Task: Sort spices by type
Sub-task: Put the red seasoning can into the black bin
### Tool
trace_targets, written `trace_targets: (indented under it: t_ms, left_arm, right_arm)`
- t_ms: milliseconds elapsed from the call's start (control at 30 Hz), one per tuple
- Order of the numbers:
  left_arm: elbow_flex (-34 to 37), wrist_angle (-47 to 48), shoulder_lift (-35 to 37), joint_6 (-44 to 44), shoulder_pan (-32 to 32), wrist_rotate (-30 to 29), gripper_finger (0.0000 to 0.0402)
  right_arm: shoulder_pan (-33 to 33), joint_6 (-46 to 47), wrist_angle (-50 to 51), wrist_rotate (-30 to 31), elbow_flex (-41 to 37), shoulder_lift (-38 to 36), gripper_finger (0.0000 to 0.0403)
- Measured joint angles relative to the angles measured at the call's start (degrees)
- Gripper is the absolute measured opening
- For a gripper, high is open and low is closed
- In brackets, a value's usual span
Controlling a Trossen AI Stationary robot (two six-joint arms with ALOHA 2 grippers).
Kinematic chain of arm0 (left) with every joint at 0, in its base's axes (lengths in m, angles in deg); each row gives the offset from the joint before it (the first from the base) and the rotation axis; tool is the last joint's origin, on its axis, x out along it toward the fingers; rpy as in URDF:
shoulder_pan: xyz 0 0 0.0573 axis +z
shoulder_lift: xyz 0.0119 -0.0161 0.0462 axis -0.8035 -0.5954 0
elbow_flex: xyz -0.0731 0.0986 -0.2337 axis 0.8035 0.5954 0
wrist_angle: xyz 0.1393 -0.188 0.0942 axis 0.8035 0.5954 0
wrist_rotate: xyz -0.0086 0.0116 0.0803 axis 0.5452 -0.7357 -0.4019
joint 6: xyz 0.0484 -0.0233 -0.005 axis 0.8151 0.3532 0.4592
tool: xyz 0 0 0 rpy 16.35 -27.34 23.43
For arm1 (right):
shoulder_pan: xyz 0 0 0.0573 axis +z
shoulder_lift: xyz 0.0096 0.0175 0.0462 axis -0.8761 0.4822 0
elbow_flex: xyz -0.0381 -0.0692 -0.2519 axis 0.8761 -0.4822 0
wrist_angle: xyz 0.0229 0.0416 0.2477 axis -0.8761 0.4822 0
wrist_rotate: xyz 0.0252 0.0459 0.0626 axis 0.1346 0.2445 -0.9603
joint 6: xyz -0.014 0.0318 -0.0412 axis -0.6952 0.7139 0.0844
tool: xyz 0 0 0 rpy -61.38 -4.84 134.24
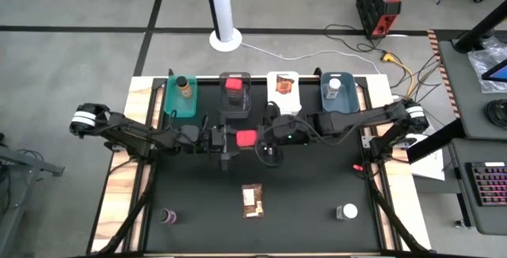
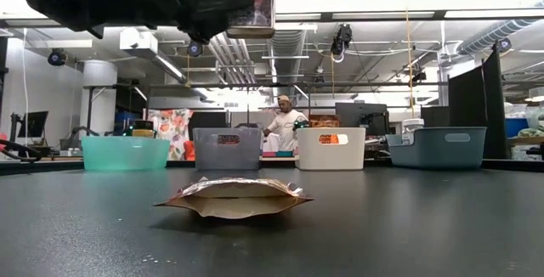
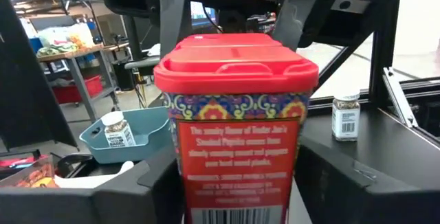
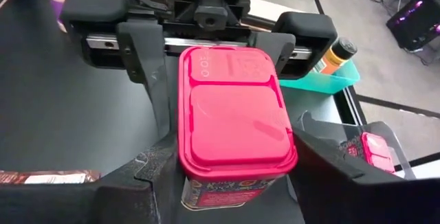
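A red square tub (image 1: 246,138) with a patterned label is up in the air over the table's middle, upright (image 2: 251,5). My left gripper (image 1: 231,141) comes at it from the left and my right gripper (image 1: 261,141) from the right; both are shut on it. A second red tub (image 1: 234,85) sits in the grey bin (image 1: 235,106). A flat brown packet (image 1: 252,200), a purple bottle (image 1: 168,215) and a white-capped jar (image 1: 346,210) rest on the near part of the table. My left gripper pinches the tub's lower body (image 3: 184,176) between its two fingers, one on each side wall, coming level from the table's left. The tub stands upright in the hold, lifted clear of the table. My right gripper has its fingers (image 4: 148,172) on either side of the tub's body just under the lid (image 4: 199,189), coming from the table's right and slanting down. The lid overhangs the place of contact, so the touch itself is mostly hidden.
Four bins stand in a row along the far edge: teal (image 1: 170,100) with a brown bottle, grey, white (image 1: 290,104) with an orange packet, blue (image 1: 323,96) with a white-capped jar. Free black tabletop lies between the bins and the near items. A person stands in the room behind.
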State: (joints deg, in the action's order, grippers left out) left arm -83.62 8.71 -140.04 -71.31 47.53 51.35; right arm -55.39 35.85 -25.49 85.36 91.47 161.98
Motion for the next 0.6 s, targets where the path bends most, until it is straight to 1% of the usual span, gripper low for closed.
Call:
trace_targets:
  t_ms: [100,267,333,467,600]
  left_arm:
    - [0.0,0.9,0.7,0.7,0.0,-1.0,0.023]
    - [0.0,5.0,3.9,1.7,0.0,-9.6,0.0237]
    - [0.0,7.4,5.6,1.7,0.0,-11.7,0.0237]
    - [-0.1,12.7,9.0,1.9,0.0,-13.6,0.0238]
    - [-0.1,16.9,13.1,1.8,0.0,-14.1,0.0238]
  right_arm:
    - [-0.5,-0.1,0.1,-0.1,0.0,0.0,0.0215]
    - [-1.1,-1.4,1.4,0.6,0.5,-0.5,0.0205]
    - [-1.5,-1.6,1.8,0.7,0.6,-1.0,0.0205]
    - [-2.8,-1.7,2.4,0.3,0.6,-1.8,0.0207]
    - [-6.0,-3.3,2.1,-0.2,0.6,-2.0,0.0207]
